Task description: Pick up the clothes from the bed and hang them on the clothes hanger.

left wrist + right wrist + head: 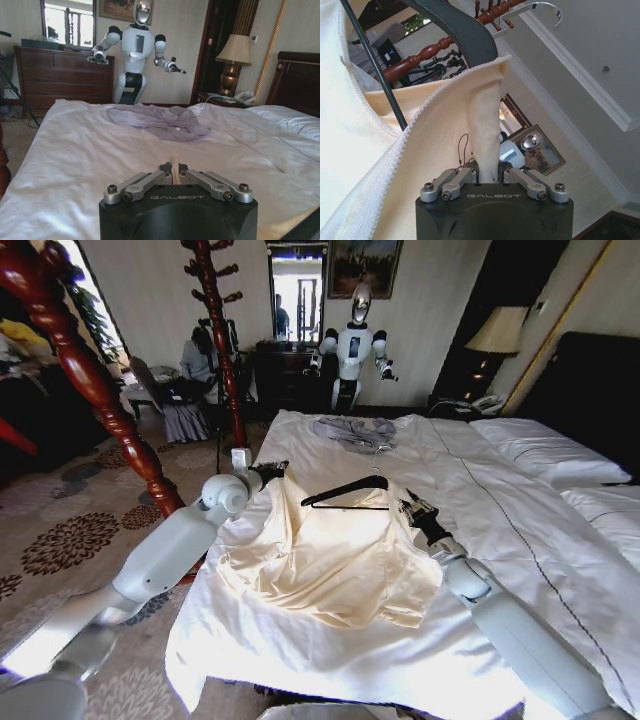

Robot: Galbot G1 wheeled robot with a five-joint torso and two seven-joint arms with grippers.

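Observation:
The cream-yellow clothes (330, 555) hang spread between my two grippers above the near part of the white bed (500, 510). My left gripper (272, 472) is shut on one shoulder edge; in the left wrist view a strip of cream fabric (174, 161) sticks out between the closed fingers of the left gripper (174, 175). My right gripper (410, 508) is shut on the other shoulder, pinching the clothes (487, 130) just ahead of the right gripper (489, 175). The black clothes hanger (345, 490) sits at the shirt's neck opening, its dark arm (465, 30) and silver hook (540, 10) above the zipper edge.
A grey-blue garment (355, 432) lies farther up the bed (75, 145). White pillows (540, 445) rest by the dark headboard on the right. Red-brown wooden coat-stand posts (90, 380) (215, 330) rise left of the bed. Another white robot (352, 345) stands beyond the bed's far side.

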